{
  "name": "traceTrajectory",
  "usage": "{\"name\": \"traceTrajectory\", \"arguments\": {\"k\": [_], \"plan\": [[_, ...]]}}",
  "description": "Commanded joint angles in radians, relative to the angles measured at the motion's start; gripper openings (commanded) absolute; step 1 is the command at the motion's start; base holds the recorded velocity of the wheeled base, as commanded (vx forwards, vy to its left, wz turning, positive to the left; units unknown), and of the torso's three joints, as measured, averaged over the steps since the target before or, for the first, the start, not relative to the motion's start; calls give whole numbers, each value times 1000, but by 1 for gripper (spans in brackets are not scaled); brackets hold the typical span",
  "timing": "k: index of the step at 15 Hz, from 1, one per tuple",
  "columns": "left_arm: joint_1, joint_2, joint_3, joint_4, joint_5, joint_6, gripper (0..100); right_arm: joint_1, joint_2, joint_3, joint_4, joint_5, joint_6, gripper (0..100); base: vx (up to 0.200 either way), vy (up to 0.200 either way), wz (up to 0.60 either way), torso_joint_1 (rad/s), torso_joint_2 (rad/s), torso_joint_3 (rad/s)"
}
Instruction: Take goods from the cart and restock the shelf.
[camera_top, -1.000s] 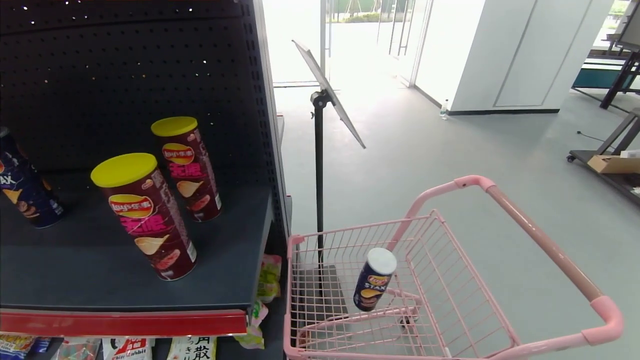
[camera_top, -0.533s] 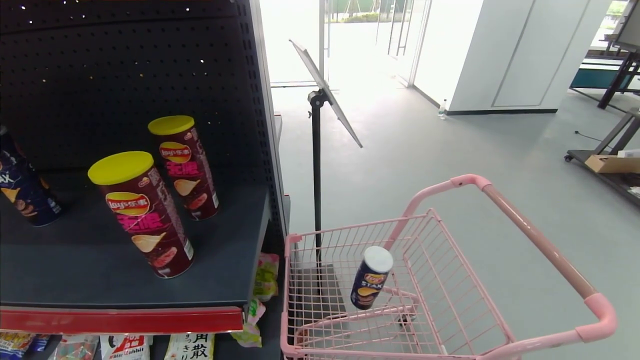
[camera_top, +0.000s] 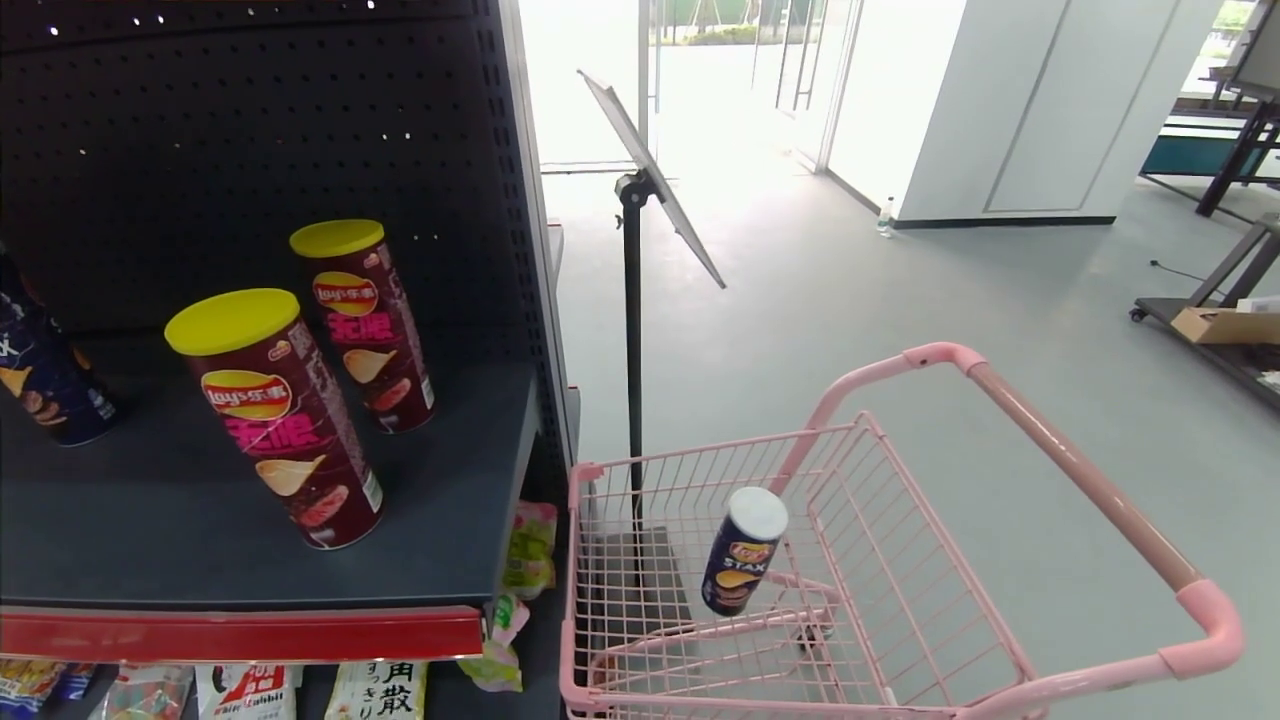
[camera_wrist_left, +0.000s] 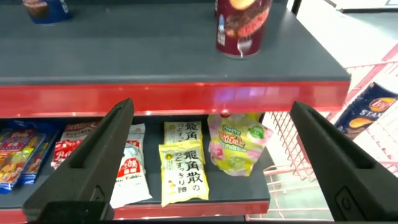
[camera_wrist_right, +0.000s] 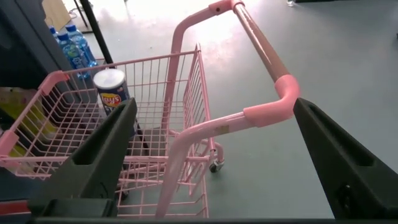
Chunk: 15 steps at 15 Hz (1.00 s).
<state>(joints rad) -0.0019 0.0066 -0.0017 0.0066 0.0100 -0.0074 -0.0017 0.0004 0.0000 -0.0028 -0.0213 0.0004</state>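
Blue chip can: one unit with a white lid, standing on end on the wire floor of the cart, toward the shelf side. It is alone in the basket and apart from both grippers. It also shows in the right wrist view and in the left wrist view.

Cart: pink wire basket with a pink handle, parked just beside the right end of the shelf.

Shelf, upper board: dark surface with a red front edge.
- Front maroon can: yellow lid, upright, near the edge.
- Rear maroon can: same kind, upright, behind the first and to its right, near the perforated back panel.
- Dark blue can: at the far left, cut off by the frame.

Shelf, lower board: snack packets lying flat in a row, with a green pack beside them.

Left gripper: fingers spread wide and holding nothing. It sits in front of the red edge, facing the shelf.

Right gripper: fingers spread wide and holding nothing. It sits short of the cart, pointing nearly level.

Surroundings:
- Sign stand: black pole with a tilted board, on the floor behind the cart.
- Cardboard box: on a low trolley at the far right.
- Water bottles: on the floor past the cart.
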Motion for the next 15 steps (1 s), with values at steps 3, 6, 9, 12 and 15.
{"name": "traceTrajectory", "arguments": {"k": [3,6,9,12,15], "plan": [[0,1,0,0,1,0,100,0,1,0,0,0,1,100,0,0,0,-144,351,193],[0,1,0,0,1,0,100,0,1,0,0,0,1,100,0,0,0,-162,367,212],[0,1,0,0,1,0,100,0,1,0,0,0,1,100,0,0,0,-163,386,225],[0,1,0,0,1,0,100,0,1,0,0,0,1,100,0,0,0,-199,496,294],[0,1,0,0,1,0,100,0,1,0,0,0,1,100,0,0,0,-222,546,331]]}}
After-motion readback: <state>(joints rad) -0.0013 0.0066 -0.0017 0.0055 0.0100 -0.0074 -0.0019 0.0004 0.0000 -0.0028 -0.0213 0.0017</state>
